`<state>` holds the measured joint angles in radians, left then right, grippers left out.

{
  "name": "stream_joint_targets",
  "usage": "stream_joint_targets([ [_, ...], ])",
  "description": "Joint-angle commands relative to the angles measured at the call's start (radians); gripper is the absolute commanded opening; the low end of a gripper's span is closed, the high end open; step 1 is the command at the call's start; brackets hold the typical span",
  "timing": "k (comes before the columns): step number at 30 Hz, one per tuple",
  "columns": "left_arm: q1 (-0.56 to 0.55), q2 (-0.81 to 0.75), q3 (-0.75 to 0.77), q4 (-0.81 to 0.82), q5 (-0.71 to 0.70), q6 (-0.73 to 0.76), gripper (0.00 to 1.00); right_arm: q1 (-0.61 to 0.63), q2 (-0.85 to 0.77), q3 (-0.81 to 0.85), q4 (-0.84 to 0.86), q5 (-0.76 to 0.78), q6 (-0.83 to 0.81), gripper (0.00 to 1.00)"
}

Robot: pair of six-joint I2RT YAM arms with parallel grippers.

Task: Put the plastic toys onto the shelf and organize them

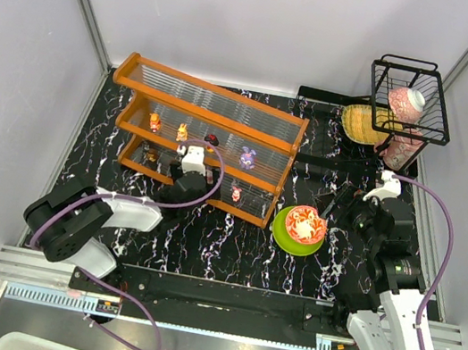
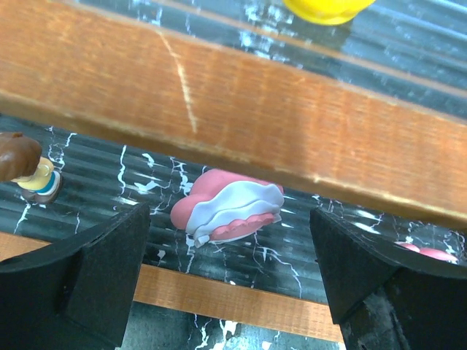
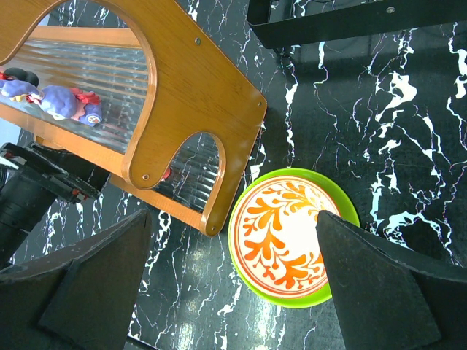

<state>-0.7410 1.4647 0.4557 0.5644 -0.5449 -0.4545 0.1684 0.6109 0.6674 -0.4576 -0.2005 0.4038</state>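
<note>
The left claw [image 2: 230, 281] is hanging spread wide and gripping nothing, reaching into the lower tier of the shelf [image 1: 215, 99]; between its blunt black fingers [image 2: 87, 277], toward twelve o'clock, a pink-and-white toy [image 2: 230, 211] is lying tipped on its side on the ribbed clear panel; a brown-haired figurine [image 2: 25, 168] is standing at nine o'clock of it, and a yellow toy [image 2: 325, 7] is showing on the tier above, past the scuffed orange rail. Overhead, an orange figure [image 1: 154, 122], a purple one [image 1: 247, 156] and others are lining that tier above; no toy is showing off the shelf in that view. So the placing is looking largely done and the tidying is remaining; the toppled toy is probably needing to be stood upright. The right claw [image 3: 233, 292] is gaping too, empty, hovering over the glossy green plate [image 3: 349, 211] with its orange-patterned bowl [image 3: 284, 240], at four o'clock of the shelf; the bowl is looking empty.
</note>
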Motion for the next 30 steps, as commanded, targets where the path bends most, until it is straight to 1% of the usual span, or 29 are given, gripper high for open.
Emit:
stream_joint_targets([
  [1, -0.004, 0.019, 0.041, 0.06, -0.018, -0.013, 0.93, -0.004, -0.002, 0.011, 0.019, 0.012, -0.01, 1.0],
  [4, -0.004, 0.025, 0.044, 0.063, -0.015, -0.016, 0.92, -0.006, -0.002, 0.012, 0.02, 0.01, -0.01, 1.0],
  [10, -0.004, 0.028, 0.037, 0.074, -0.013, -0.018, 0.85, -0.004, 0.001, 0.011, 0.022, 0.01, -0.01, 1.0],
  [17, -0.004, 0.029, 0.029, 0.088, -0.01, -0.018, 0.76, -0.004, 0.003, 0.011, 0.02, 0.012, -0.01, 1.0],
  [18, -0.004, 0.032, 0.029, 0.088, -0.003, -0.016, 0.73, -0.004, 0.003, 0.012, 0.02, 0.013, -0.011, 1.0],
  [21, -0.004, 0.036, 0.028, 0.098, 0.011, -0.013, 0.68, -0.004, 0.003, 0.012, 0.02, 0.013, -0.011, 1.0],
  [30, -0.004, 0.037, 0.018, 0.107, 0.013, -0.016, 0.66, -0.004, 0.004, 0.012, 0.02, 0.015, -0.01, 1.0],
])
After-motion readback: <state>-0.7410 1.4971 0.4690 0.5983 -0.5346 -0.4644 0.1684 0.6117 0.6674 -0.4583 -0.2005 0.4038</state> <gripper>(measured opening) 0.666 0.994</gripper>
